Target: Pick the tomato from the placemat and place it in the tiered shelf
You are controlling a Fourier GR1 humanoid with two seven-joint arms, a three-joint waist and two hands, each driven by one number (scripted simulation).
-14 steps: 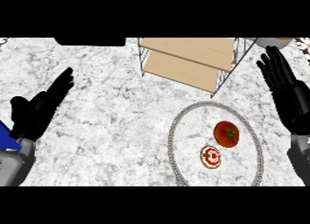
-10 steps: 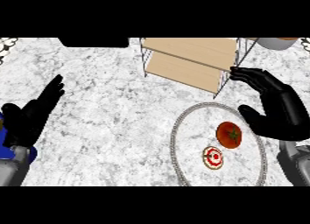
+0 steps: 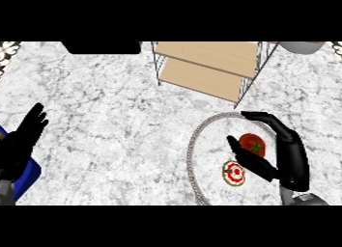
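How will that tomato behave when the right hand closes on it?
The tomato looks round and smooth, so it may roll or slip on the flat placemat. The right hand already brackets it with thumb and fingers, which should limit rolling.

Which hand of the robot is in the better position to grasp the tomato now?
The right hand: it sits over the placemat with fingers and thumb either side of the tomato. The left hand rests open far across the counter.

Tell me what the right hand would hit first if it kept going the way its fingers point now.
The right hand arches over the tomato, fingers pointing up the view toward the tiered shelf. Straight on, it would probably cross the placemat's rim and meet the shelf's wire frame; depth is unclear.
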